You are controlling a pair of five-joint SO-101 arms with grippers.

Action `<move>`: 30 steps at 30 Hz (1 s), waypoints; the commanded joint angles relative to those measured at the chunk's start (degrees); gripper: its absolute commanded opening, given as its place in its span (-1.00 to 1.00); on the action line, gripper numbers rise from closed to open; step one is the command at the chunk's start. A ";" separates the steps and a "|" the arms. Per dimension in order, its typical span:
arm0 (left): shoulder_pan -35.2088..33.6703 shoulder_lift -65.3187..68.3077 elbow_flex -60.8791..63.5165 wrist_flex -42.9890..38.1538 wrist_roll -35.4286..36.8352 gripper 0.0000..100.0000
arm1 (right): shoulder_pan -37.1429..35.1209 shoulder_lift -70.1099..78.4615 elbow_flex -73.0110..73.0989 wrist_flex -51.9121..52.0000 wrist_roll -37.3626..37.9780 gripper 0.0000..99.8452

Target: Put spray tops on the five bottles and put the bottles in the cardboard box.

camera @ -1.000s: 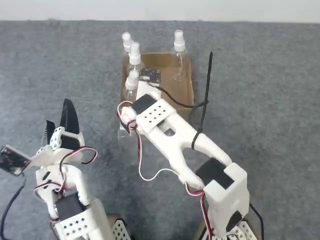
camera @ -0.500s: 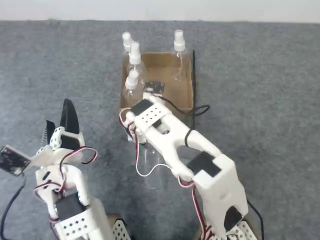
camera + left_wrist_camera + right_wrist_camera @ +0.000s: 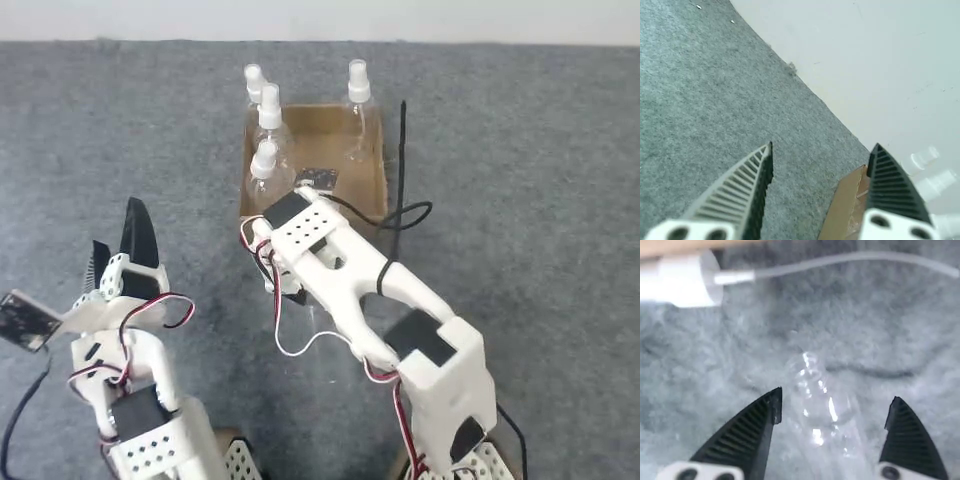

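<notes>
Right arm [image 3: 340,262] pulled back from cardboard box [image 3: 322,125], pincer [image 3: 836,396] wide open, empty, clear bottle [image 3: 822,412] between its jaws

The table [image 3: 540,200] wears rough, fuzzy grey cloth, matt throughout. My right hand's finger pads are black and ribbed with a dull finish. The clear plastic bottle [image 3: 822,415] is smooth and glossy, catching highlights. The white plastic spray top [image 3: 685,277] looks smooth; the brown cardboard box [image 3: 330,130] is matt paperboard.
</notes>
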 commanded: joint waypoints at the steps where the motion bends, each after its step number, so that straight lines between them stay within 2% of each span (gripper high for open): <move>1: 0.00 -0.97 -1.98 -1.93 0.18 -0.42 | 0.75 -4.53 -0.62 3.47 4.31 -0.42; 12: 0.00 -0.97 -1.98 -1.93 0.18 -0.42 | 0.75 -4.35 -0.35 7.16 15.74 -0.42; 23: 0.00 -0.97 -1.98 -1.93 0.18 -0.42 | 0.40 4.53 -0.70 6.55 16.44 -0.41; 30: 0.00 -0.97 -1.98 -1.93 0.18 -0.42 | -0.48 4.62 -0.62 7.69 16.53 -0.41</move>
